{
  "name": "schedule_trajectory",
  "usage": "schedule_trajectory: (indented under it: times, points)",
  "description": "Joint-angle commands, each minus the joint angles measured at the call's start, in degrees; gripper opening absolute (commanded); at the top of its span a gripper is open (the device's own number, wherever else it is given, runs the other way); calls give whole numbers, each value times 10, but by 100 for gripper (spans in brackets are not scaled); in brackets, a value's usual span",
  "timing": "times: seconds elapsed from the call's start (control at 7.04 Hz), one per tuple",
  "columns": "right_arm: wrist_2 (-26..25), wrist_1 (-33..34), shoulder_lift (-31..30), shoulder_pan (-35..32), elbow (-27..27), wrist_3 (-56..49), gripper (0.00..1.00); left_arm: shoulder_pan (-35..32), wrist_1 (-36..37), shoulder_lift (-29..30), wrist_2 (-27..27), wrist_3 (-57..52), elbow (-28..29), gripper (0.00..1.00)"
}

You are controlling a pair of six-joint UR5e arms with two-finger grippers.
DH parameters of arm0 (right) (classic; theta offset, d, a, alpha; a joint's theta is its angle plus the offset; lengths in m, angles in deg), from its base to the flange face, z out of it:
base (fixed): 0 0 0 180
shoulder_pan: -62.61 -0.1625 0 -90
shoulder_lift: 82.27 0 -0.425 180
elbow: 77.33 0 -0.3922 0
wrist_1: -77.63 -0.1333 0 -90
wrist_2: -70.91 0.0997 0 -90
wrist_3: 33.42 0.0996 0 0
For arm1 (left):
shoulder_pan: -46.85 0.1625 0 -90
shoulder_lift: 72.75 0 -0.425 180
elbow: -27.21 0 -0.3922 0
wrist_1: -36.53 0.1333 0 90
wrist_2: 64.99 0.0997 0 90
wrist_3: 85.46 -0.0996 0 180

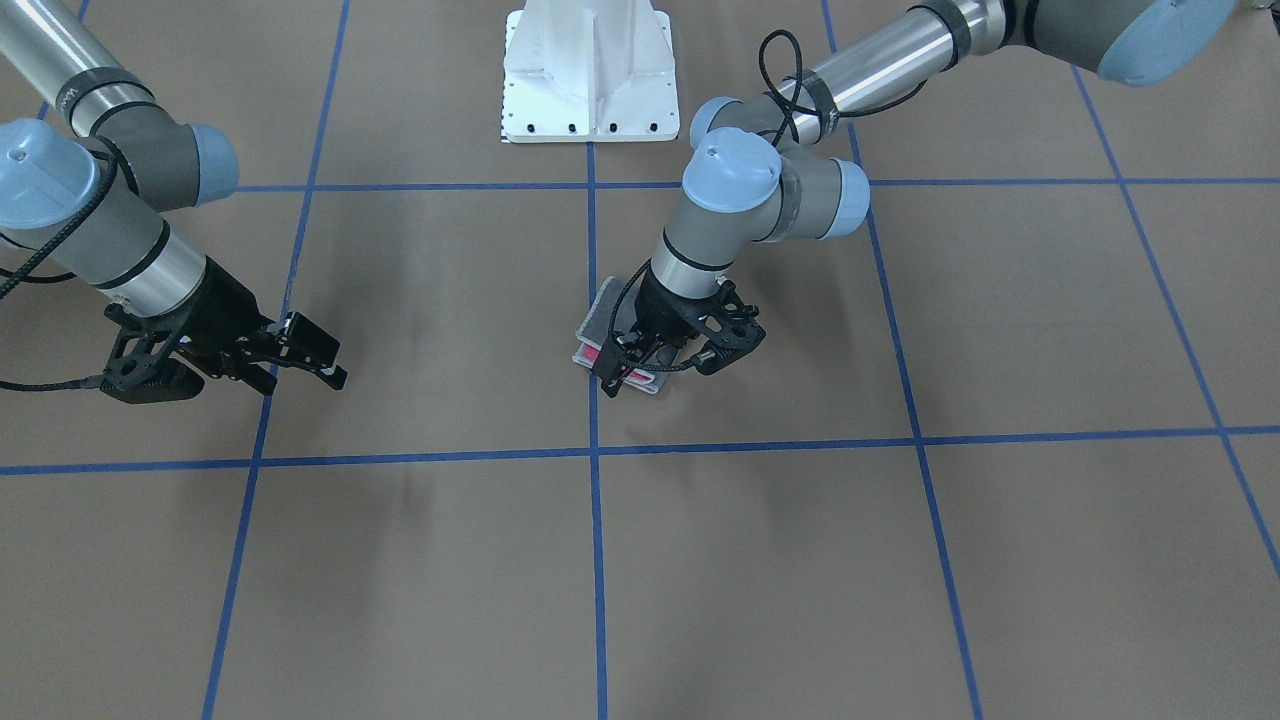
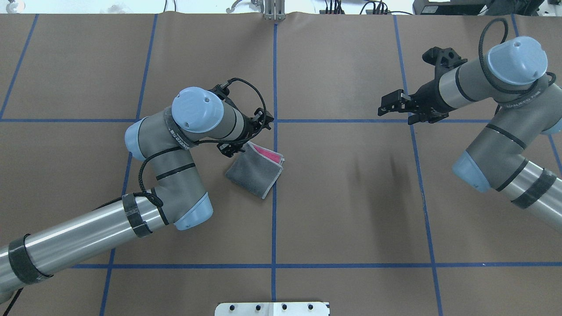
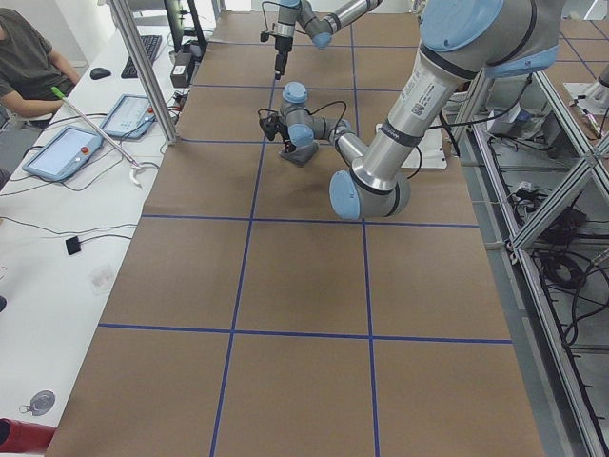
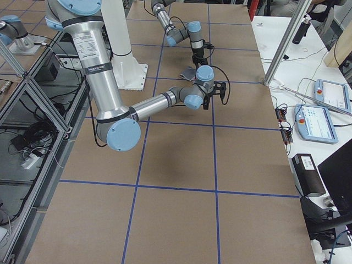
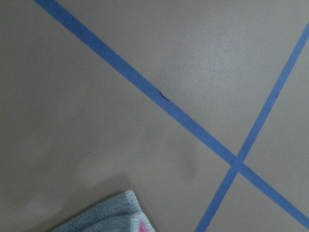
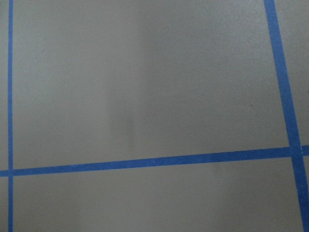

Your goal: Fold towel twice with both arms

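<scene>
- Seemingly folded twice already, the towel [image 2: 252, 170] lies as a small grey packet on the worktop [image 2: 351, 210]. A pink strip shows along its 1 o'clock edge, and it sits just at 7 o'clock from the central tape crossing [image 2: 275, 120].
- Left gripper [image 1: 662, 370] hovers over the towel's 11 o'clock corner, jaws spread and pinching nothing.
- Right gripper [image 2: 385, 105] hangs well apart toward 3 o'clock, jaws likewise spread and empty.
- Judging by the layered edges, little is left beyond drawing both arms clear.
</scene>
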Motion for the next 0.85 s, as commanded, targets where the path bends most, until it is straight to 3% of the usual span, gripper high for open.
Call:
schedule_trajectory:
  times: [0.0, 0.14, 0.28, 0.43, 0.71]
  points:
    - [-3, 0, -1, 1, 5, 1, 100, -11, 3, -2, -3, -4, 0, 100]
    - [-1, 0, 0, -2, 5, 1, 100, -32, 6, -3, -18, -4, -3, 100]
    - [1, 1, 0, -11, 5, 1, 100, -72, 5, -21, -71, -5, -10, 100]
    - [0, 13, -2, -30, 7, 4, 100, -110, 5, -59, -122, -40, -51, 100]
    - [-4, 54, -4, -67, 7, -5, 100, -136, 16, -152, -134, -106, -140, 100]
